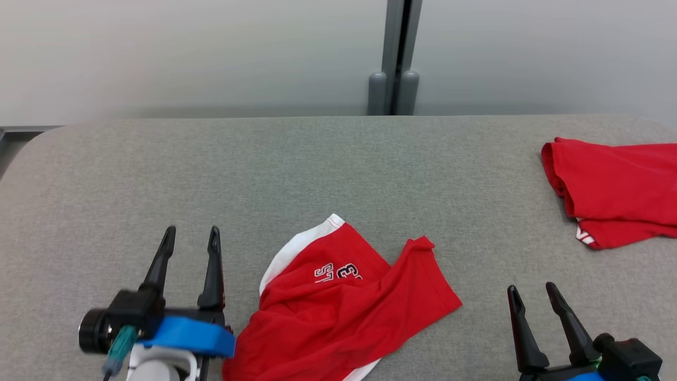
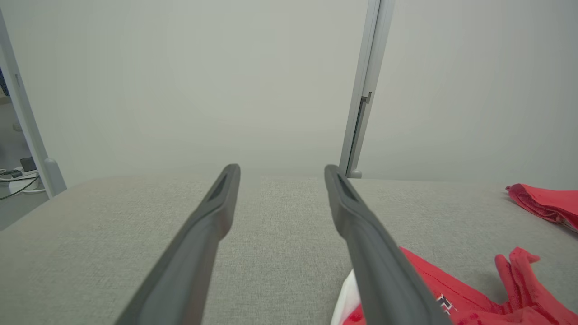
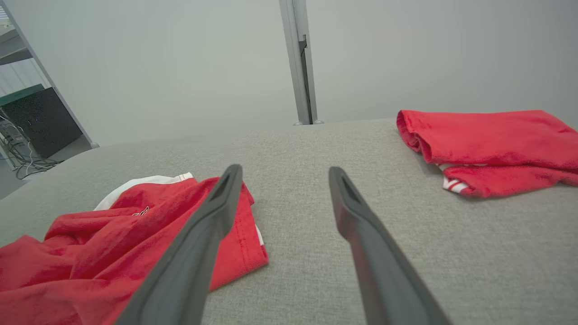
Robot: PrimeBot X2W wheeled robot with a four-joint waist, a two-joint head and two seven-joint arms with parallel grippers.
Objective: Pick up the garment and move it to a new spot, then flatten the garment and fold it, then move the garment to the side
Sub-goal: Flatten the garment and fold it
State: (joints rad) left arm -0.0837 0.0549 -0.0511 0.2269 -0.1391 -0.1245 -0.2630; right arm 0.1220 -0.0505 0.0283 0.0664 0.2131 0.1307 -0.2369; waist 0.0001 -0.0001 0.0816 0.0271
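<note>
Crumpled garment at 6 o'clock on the table.
At 8 the left gripper, at 5 the right gripper; both spread apart, empty.

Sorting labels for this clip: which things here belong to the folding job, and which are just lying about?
Job: crumpled red garment, left gripper, right gripper, grey table.
Lying about: folded red garment at right, grey post behind.

pale wall behind grey fabric table; upright post, perhaps partition.
</note>
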